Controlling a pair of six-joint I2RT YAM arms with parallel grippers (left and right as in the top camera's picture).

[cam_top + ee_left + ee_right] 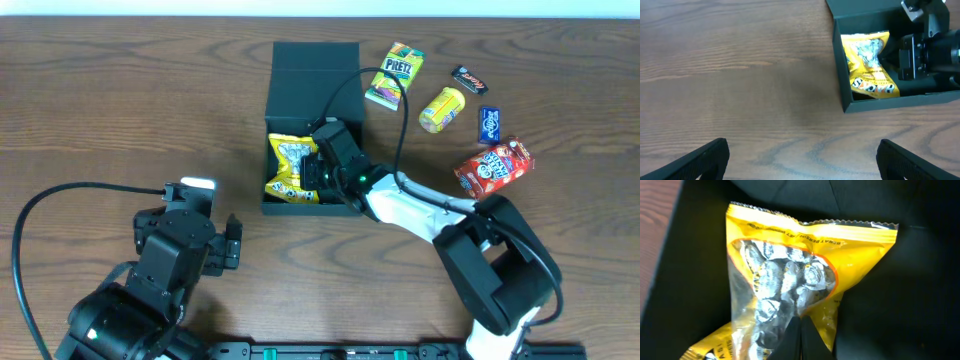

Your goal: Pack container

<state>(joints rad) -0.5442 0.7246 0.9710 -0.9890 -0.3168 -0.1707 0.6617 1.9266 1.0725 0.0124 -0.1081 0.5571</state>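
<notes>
**Step (judged):** setting yellow foil snack bag [290, 165] into matte black square cardboard container [315, 70], mid wooden table [120, 100], lid open.

**R gripper** [801, 330]: reaching down inside container, pinched shut on bag edge.

**Next:** release, lift clear, fetch green pretzel packet [396, 75] right of container.

**L gripper** [802, 160]: front-left of container, spread wide, holding nothing.

Black arms [170, 250], white forearm link [408, 208], black cables [100, 184]
</notes>
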